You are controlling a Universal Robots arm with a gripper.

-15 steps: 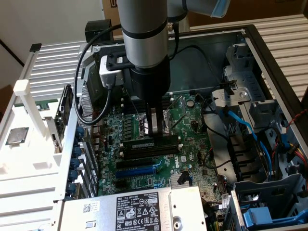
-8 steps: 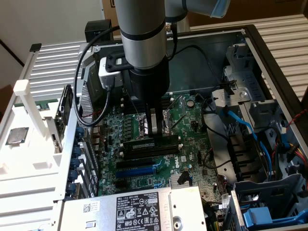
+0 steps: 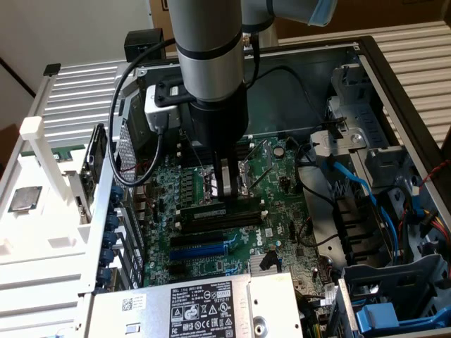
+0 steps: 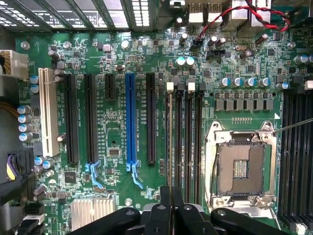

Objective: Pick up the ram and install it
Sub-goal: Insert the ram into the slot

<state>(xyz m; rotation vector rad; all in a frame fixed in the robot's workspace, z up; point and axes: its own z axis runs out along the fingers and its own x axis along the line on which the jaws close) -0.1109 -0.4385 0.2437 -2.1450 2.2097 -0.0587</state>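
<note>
The ram (image 3: pixel 211 210) had been brought down to the black memory slots (image 4: pixel 188 142) on the motherboard (image 4: pixel 122 58) and lay along one slot directly beneath the tool (image 3: pixel 227 196). Whether it was pressed fully home could not be told, so seating looked like the part left. The tool's jaws stood narrow, almost together, apparently pinching the ram's thin upper edge.

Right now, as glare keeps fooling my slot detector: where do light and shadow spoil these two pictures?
Exterior view: the white ribbed panel is washed bright, while the grey arm shades the green motherboard beneath it. Wrist view: the board is evenly lit, with glare on the slatted metal vent grille and glints on the metal processor socket frame; the black gripper reads dark.
</note>
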